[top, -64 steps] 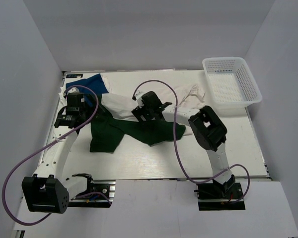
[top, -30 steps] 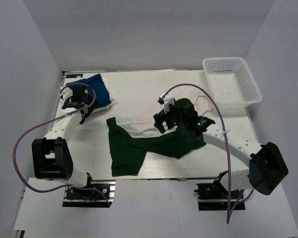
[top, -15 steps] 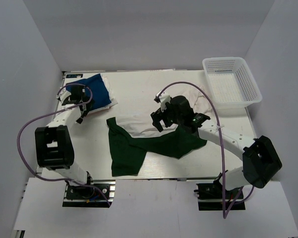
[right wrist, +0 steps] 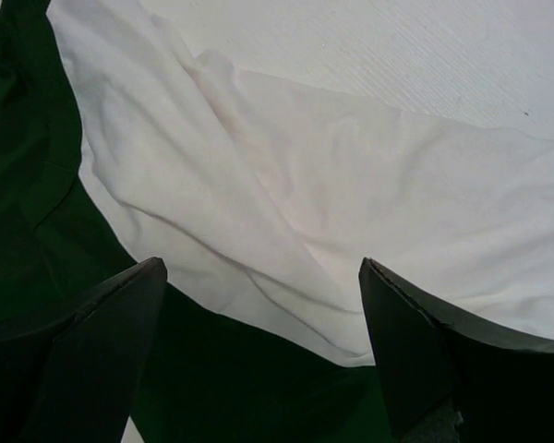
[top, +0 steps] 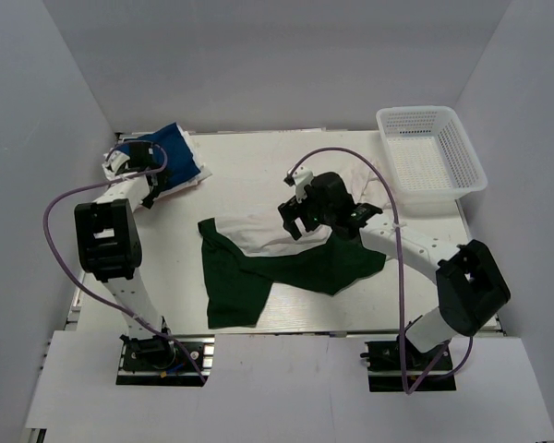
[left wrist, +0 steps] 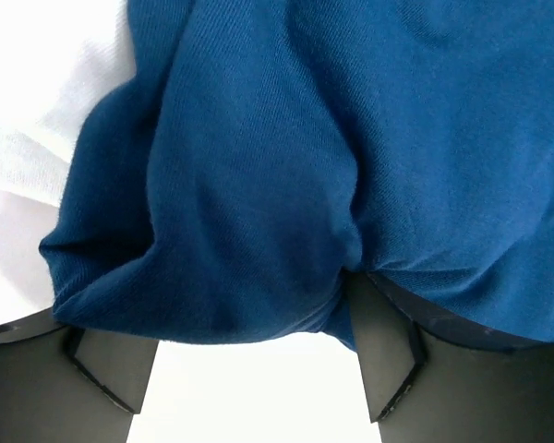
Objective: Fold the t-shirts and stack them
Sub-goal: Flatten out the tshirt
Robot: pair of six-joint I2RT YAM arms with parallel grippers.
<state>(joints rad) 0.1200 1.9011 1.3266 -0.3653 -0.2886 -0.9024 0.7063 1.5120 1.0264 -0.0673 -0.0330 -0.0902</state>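
The blue shirt [top: 175, 157] lies folded in the far left corner of the worktop [top: 249, 166]. The left gripper [left wrist: 217, 314] is at this shirt, on its left side. In the left wrist view its jaws stand wide and a thick fold of the blue cloth bulges down between them. The cloth lies against the inner side of the right finger [left wrist: 383, 351] and covers the tip of the other finger. Whether the fold is already pinched, the pictures do not show.

The white shirt [top: 258, 226] lies spread in the middle of the worktop and reaches to the right under the right arm. The green shirt [top: 249, 277] lies in front of it, nearer to the arm bases. It is crumpled, and its far edge overlaps the near edge of the white one. Neither of these is folded, but the blue shirt is folded and stacked on white cloth.

The right gripper [top: 295, 217] hangs over the place where these two shirts meet. In the right wrist view its jaws are wide apart and hold nothing. The white cloth and the dark green edge show between the fingers.

A white mesh basket [top: 434, 192] stands at the far right corner, apart from the shirts.
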